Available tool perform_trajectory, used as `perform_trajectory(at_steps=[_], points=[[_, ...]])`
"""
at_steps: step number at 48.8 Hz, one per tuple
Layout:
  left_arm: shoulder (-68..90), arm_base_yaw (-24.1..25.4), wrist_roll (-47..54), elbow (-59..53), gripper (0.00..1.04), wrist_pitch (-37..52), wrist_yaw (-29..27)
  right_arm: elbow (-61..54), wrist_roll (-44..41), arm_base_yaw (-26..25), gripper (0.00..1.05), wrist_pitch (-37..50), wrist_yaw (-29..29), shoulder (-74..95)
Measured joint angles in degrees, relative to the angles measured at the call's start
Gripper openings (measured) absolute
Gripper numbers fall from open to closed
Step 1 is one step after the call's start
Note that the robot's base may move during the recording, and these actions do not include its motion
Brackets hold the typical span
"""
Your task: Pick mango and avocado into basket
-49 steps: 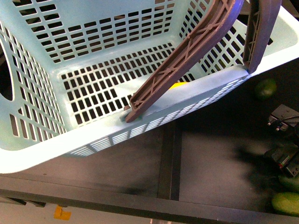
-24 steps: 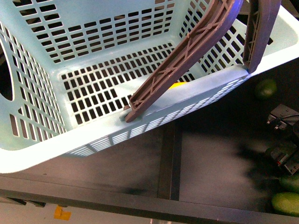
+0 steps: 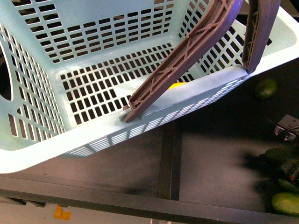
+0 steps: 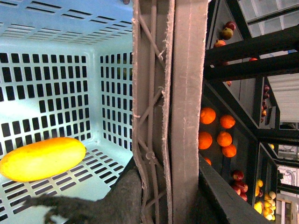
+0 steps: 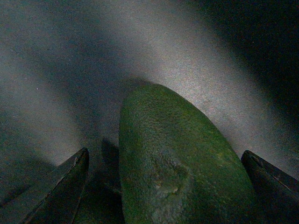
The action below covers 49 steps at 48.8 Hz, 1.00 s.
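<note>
The pale teal basket point(image 3: 42, 144) is held up and fills the upper left of the front view. Its brown ribbed handles point(image 3: 187, 51) swing across it. My left gripper point(image 4: 163, 198) is shut on a handle point(image 4: 170, 93) of the basket. The yellow mango point(image 4: 42, 158) lies on the basket's slotted floor; only a sliver of it point(image 3: 178, 85) shows in the front view. My right gripper point(image 3: 288, 161) is at the right edge, low over the dark shelf. It is open, with its fingers point(image 5: 60, 186) either side of a dark green avocado point(image 5: 177, 158), not touching it.
Other green fruits lie on the dark shelf, one behind point(image 3: 266, 87) and one in front point(image 3: 286, 203) of the right gripper. A divider bar point(image 3: 170, 158) runs across the shelf. Oranges point(image 4: 217, 130) and red apples point(image 4: 238, 179) sit in crates beyond the basket.
My right gripper has moved down and to the right, toward the picture's edge, over the avocado. The basket and the left gripper have stayed still.
</note>
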Motion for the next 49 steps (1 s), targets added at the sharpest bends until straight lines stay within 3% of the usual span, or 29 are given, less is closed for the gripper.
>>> perform_trajectory(at_steps=[7, 13, 21, 40, 49], points=[[0.0, 0.0, 0.0, 0.0, 0.20, 0.0, 0.0, 0.0, 0.0, 0.1, 0.95, 0.2, 0.0, 0.0], [0.0, 0.0, 0.0, 0.0, 0.20, 0.0, 0.0, 0.0, -0.2, 0.1, 0.74, 0.2, 0.2, 0.0], [0.0, 0.0, 0.0, 0.0, 0.20, 0.0, 0.0, 0.1, -0.6, -0.4, 0.58, 0.0, 0.2, 0.0], [0.0, 0.0, 0.0, 0.0, 0.20, 0.0, 0.0, -0.1, 1.6, -1.5, 0.57, 0.9, -2.1, -0.8], [0.0, 0.0, 0.0, 0.0, 0.20, 0.0, 0.0, -2.4, 9.6, -3.2, 0.57, 4.3, -10.1, -6.4]])
